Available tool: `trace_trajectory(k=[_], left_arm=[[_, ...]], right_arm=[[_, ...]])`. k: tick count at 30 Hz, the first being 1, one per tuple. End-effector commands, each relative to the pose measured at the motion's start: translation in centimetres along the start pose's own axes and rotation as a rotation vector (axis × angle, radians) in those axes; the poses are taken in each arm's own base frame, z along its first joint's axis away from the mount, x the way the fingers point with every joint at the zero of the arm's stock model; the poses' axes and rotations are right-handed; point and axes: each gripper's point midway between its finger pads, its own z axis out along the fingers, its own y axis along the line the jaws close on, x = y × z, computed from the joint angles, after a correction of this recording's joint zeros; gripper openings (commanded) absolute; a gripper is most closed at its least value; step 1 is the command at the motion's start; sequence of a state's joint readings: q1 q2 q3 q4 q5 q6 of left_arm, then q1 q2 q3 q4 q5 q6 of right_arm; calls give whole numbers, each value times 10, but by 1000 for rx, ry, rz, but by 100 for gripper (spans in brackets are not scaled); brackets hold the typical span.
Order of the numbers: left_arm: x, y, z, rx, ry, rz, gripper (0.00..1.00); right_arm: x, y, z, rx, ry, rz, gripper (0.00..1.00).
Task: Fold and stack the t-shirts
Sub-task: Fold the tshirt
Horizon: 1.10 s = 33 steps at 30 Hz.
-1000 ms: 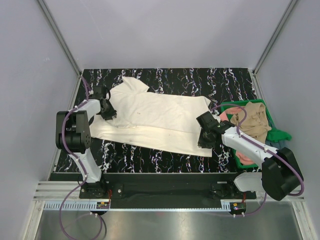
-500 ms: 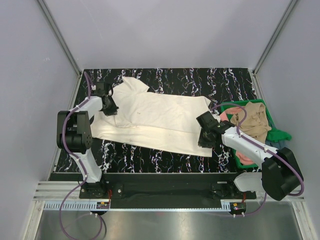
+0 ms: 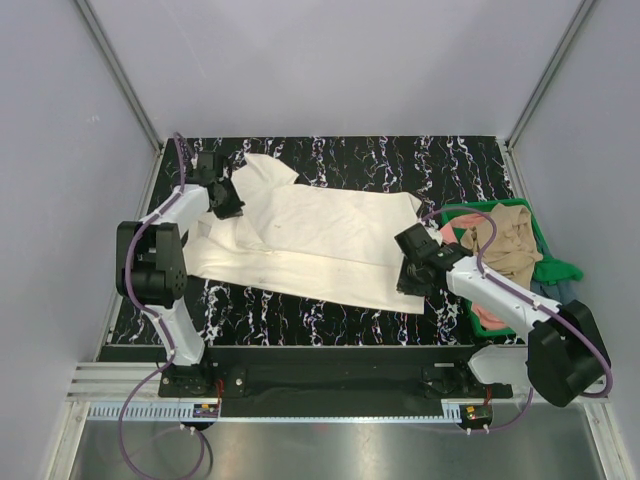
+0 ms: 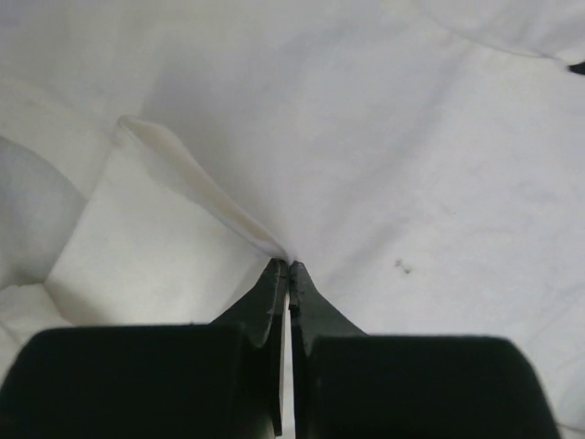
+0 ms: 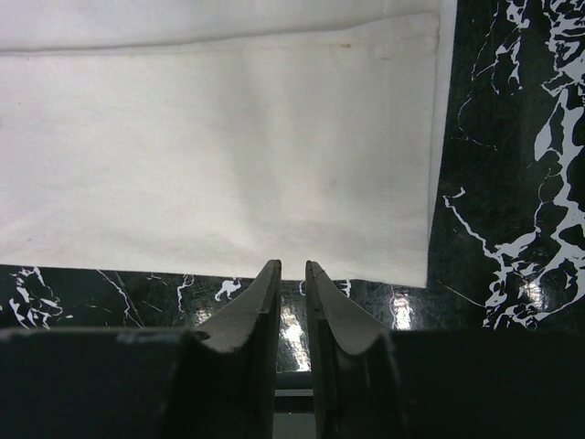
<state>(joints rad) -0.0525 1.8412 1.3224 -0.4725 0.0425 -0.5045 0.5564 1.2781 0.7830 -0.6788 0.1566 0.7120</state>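
A large cream t-shirt [image 3: 320, 235] lies spread across the black marbled table. My left gripper [image 3: 228, 205] is at its far left part, shut on a pinched ridge of the cream cloth. In the left wrist view the gripper [image 4: 289, 265] holds that fold, with cream shirt [image 4: 411, 137] all round. My right gripper [image 3: 408, 283] sits at the shirt's near right corner. In the right wrist view it [image 5: 291, 265] is nearly closed and empty, just short of the hem [image 5: 228, 137]. A tan shirt [image 3: 505, 240] and a salmon-pink one [image 3: 447, 232] lie in the bin.
A green plastic bin [image 3: 548, 268] stands at the right edge of the table, with clothes heaped in and over it. Marbled tabletop [image 5: 512, 183] shows beside the shirt's corner. Grey walls close in the far and side edges.
My left gripper has shut on the cream cloth and moved up and toward the far side. The right arm has barely moved.
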Motion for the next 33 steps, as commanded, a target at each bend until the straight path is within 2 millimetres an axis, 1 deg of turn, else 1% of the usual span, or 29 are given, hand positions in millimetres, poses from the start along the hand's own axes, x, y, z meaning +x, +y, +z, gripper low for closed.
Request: trace_trajectory(k=[1, 5, 10, 11, 12, 15, 20, 22, 23, 24, 25, 26, 28, 29, 30, 31, 32, 33], left_arm=[[-30, -44, -16, 133, -96, 79, 0], [-35, -59, -16, 175, -113, 115, 0], [-32, -74, -16, 222, -121, 182, 0], [-32, -74, -15, 219, -125, 208, 0], [-31, -79, -15, 225, -125, 224, 0], [-29, -82, -11, 226, -120, 242, 0], [-26, -76, -4, 187, -107, 239, 0], [-22, -72, 0, 158, -88, 242, 0], [-23, -68, 1, 134, -88, 243, 0], [-23, -68, 2, 122, -87, 246, 0], [-22, -64, 2, 96, -78, 236, 0], [-25, -54, 4, 39, -88, 221, 0], [-26, -47, 4, -3, -88, 191, 0], [-26, -45, 4, -21, -91, 181, 0], [-26, -44, 4, -27, -91, 170, 0], [-25, -42, 5, -41, -92, 144, 1], [-28, -37, 7, -72, -105, 127, 4], [-25, -37, 11, -76, -97, 119, 4]], right_arm=[[-7, 3, -11, -30, -47, 0, 24], [-10, 6, -14, -36, -56, -2, 24], [-12, 7, -18, -46, -59, 0, 24], [-12, 7, -19, -46, -61, -3, 24], [-13, 7, -20, -46, -65, -2, 24], [-13, 5, -22, -44, -71, -5, 24], [-16, 7, -25, -48, -76, -5, 24], [-16, 6, -25, -44, -80, 1, 23], [-16, 5, -24, -38, -80, 4, 23], [-16, 4, -23, -29, -82, 8, 23], [-16, 1, -19, -8, -82, 15, 23], [-16, -1, -16, 3, -84, 24, 23], [-16, -6, -5, 42, -94, 56, 23], [-18, -6, 3, 66, -91, 59, 23], [-22, -6, 5, 82, -98, 64, 23], [-37, 4, 2, 78, -131, 75, 23], [-41, 9, 5, 80, -126, 81, 24], [-46, 15, 4, 62, -135, 93, 24]])
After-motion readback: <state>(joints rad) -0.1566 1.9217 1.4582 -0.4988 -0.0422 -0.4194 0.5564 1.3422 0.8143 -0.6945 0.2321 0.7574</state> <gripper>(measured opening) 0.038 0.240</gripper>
